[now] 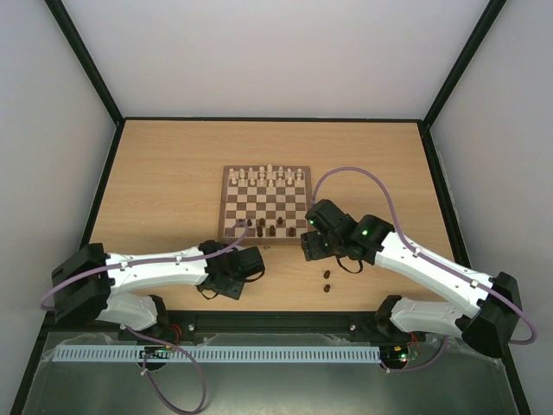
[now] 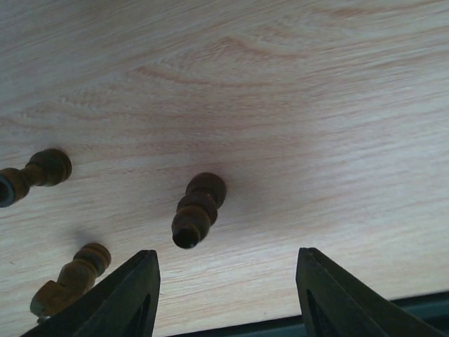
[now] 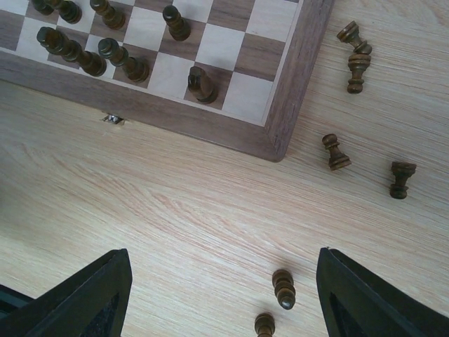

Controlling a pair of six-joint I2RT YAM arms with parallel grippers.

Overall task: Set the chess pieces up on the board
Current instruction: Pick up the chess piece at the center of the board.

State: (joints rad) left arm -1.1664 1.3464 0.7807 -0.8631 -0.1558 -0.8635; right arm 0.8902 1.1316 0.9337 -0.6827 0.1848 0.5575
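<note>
Several chess pieces (image 3: pixel 200 84) are already stood on the board (image 3: pixel 287 91) near its front edge. The rest are left loose on the table (image 3: pixel 175 210) beside it. The left tool (image 2: pixel 228 302) and right tool (image 3: pixel 224 302) are spread wide, with nothing pinched.

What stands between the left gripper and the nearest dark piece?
Nothing visible: the open left gripper has only bare table between it and the piece. Two other pieces sit off to one side.

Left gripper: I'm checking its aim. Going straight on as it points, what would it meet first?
Likely the dark chess piece ahead between the left gripper's open fingers; depth is unclear.
</note>
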